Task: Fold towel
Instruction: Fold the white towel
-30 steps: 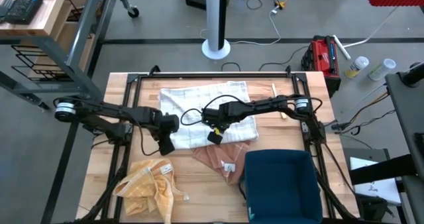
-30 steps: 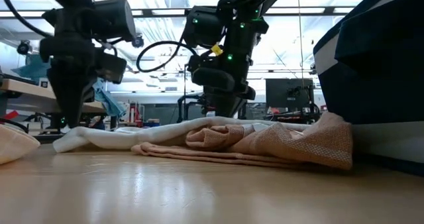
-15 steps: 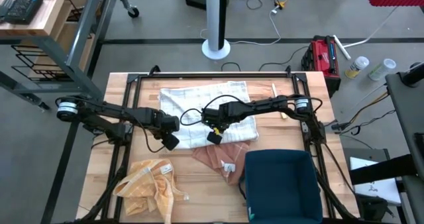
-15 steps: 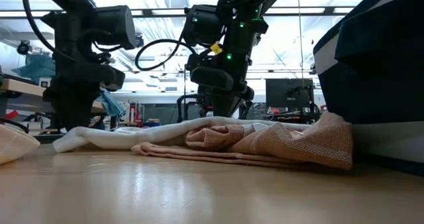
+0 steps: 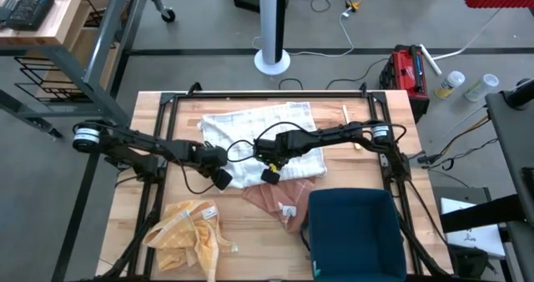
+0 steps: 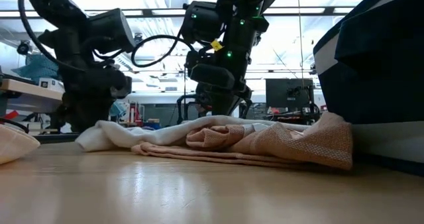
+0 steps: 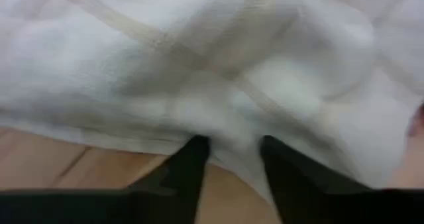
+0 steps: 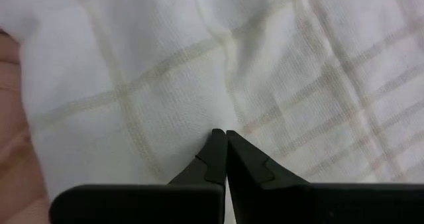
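We see the white towel lying in the middle of the table, partly over a pink cloth whose edge sticks out toward the near side. The towel's left edge is bunched up into a low heap rather than lying flat.

Our left gripper is at that bunched left edge, low over the wood. Its fingers stand apart with towel fabric just ahead of and between their tips; we cannot tell whether they hold any of it.

Our right gripper is down on the middle of the towel, its fingers pressed together tip to tip and touching the checked fabric, with no fold of cloth between them.

A yellow cloth lies crumpled at the near left corner, well apart from the towel. A dark blue bin stands at the near right, touching the pink cloth.
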Available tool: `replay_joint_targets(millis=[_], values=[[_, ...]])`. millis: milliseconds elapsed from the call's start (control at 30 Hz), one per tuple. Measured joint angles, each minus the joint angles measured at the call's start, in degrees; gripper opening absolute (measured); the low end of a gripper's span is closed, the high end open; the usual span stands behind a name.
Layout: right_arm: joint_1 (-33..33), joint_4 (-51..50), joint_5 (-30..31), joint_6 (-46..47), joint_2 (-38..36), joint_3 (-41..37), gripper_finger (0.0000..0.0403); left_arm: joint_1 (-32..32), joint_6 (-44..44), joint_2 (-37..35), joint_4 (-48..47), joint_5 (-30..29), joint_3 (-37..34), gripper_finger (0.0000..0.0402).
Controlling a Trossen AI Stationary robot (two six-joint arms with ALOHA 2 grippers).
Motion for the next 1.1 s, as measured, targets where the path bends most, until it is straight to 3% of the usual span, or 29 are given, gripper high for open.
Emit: replay_joint_targets(millis=[100,167,467,700,967,1100], values=[[0.16,0.65,-1.38,-0.43,0.00,0.00,0.0000,0.08,2.09,-0.22,-1.46,-0.66,1.46,0.0031],[0.31,0.99,-1.91,-0.50,0.00,0.00,0.0000,0.10,3.54,-0.81,-2.56,-0.86,3.30,0.0015],[0.61,2.53,-2.81,-0.87,0.00,0.02,0.0000,-0.48,10.97,-2.35,-32.55,-1.93,18.07,0.0022],[0.92,3.78,-2.83,-2.55,0.00,0.02,0.0000,-4.93,19.57,-2.24,-29.62,1.10,21.27,0.0039],[0.94,3.73,-2.83,-3.02,0.00,0.02,0.0000,-6.37,5.25,-2.23,-37.94,0.57,18.52,0.0075],[1.00,3.64,-2.82,-3.00,0.00,0.02,0.0000,-6.35,3.59,-2.24,-39.36,0.49,15.03,0.0090]])
